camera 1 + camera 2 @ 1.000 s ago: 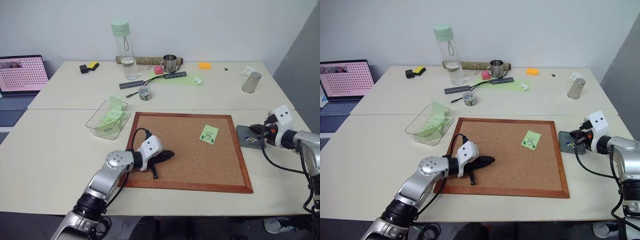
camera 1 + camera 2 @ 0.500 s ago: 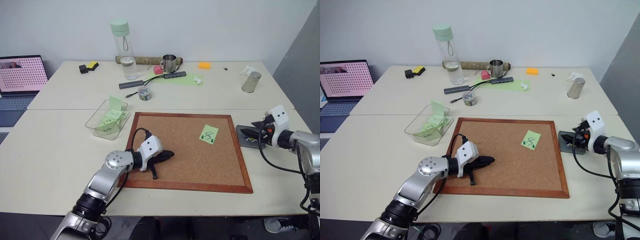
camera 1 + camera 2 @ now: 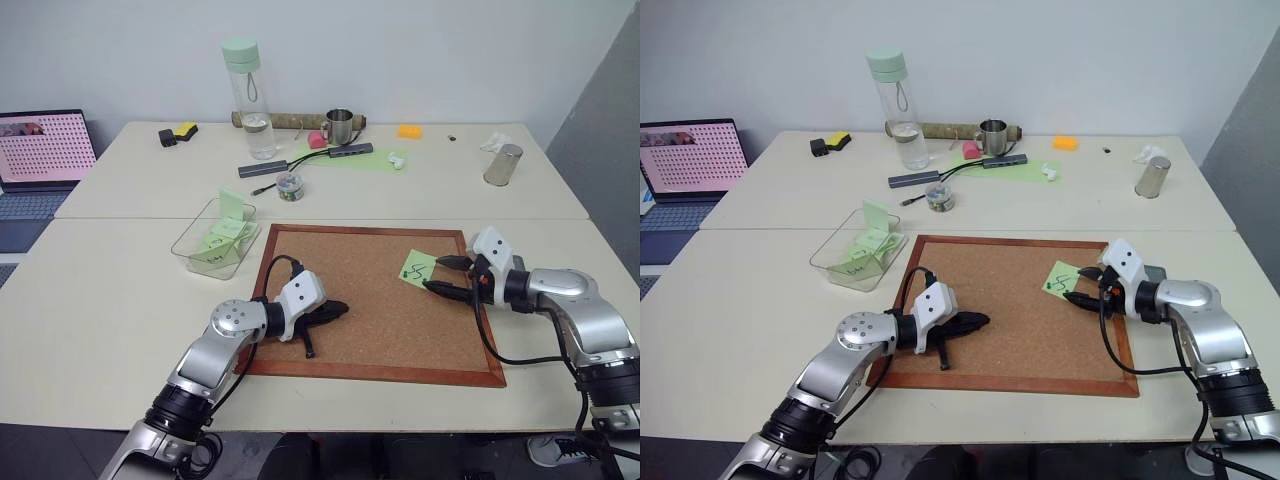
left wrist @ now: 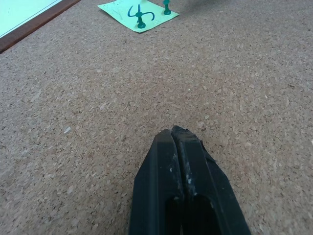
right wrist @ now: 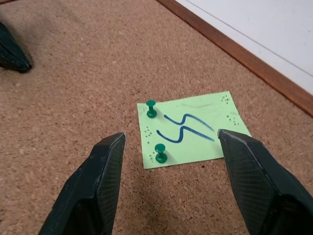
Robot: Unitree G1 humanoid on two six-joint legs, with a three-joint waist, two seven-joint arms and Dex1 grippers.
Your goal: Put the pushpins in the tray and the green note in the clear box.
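Green note (image 5: 188,129), pinned to the corkboard (image 3: 370,330) by two green pushpins (image 5: 155,131), faces the released right pincer (image 5: 171,181); next, pluck one pin.

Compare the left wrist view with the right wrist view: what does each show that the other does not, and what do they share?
Left wrist alone: the seam between the left gripper's fingers, pressed shut over the cork.
Right wrist alone: the right gripper, fingers spread either side of the note, and pinholes in the note's corners.
Shared: the left gripper's tip, the corkboard, its wooden frame, the green note with its squiggle, and two green pushpins stuck in it.
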